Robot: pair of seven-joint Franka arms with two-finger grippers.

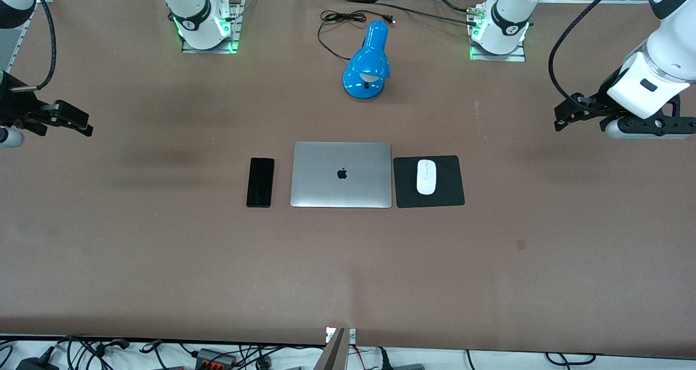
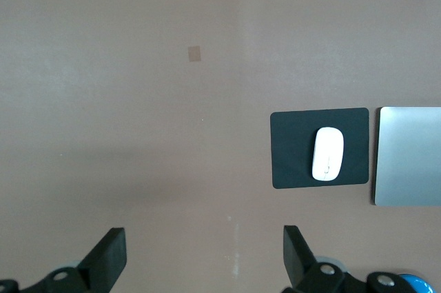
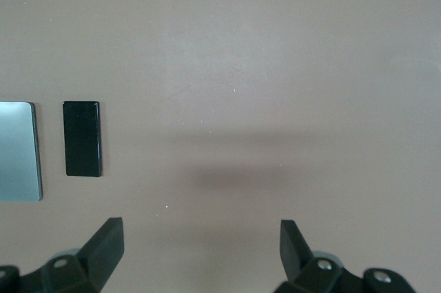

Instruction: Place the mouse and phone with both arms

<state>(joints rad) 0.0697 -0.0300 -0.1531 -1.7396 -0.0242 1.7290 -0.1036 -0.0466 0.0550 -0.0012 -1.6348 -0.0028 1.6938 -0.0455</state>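
The mouse (image 1: 426, 177) sits on the mouse pad (image 1: 451, 193) beside the closed laptop (image 1: 341, 174); the phone (image 1: 260, 182) lies flat at the laptop's other edge. Both the left gripper (image 2: 203, 255) and the right gripper (image 3: 200, 248) hang wide open (holding nothing) over bare table (image 1: 163, 261) near its ends.

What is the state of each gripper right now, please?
Left gripper: open, holding nothing, over bare table toward the left arm's end.
Right gripper: open, holding nothing, over bare table toward the right arm's end.
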